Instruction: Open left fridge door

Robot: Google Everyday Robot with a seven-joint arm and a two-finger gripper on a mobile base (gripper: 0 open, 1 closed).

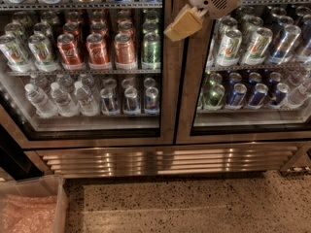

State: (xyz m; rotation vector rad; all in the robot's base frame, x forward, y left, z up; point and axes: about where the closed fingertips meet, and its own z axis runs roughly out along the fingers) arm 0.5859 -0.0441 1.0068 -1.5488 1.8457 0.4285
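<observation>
Gripper (pixel 179 27): top of view, in front of the steel strip where the two doors meet; whether spread or pressed together cannot be told.
Left fridge door (pixel 166 101): left of and below the gripper, closed.
Red cans (pixel 98 50): left, slightly lower.
Water bottles (pixel 60 98): lower left.
Right door (pixel 187 106): right, green-white and blue cans behind it.

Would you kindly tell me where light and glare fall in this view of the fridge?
Camera view: cans behind the left door are brightly lit; streaky glare runs along the steel grille below; the far left edge beside it is dark; the gripper, at the top just right of the left door, shows no glare.
</observation>
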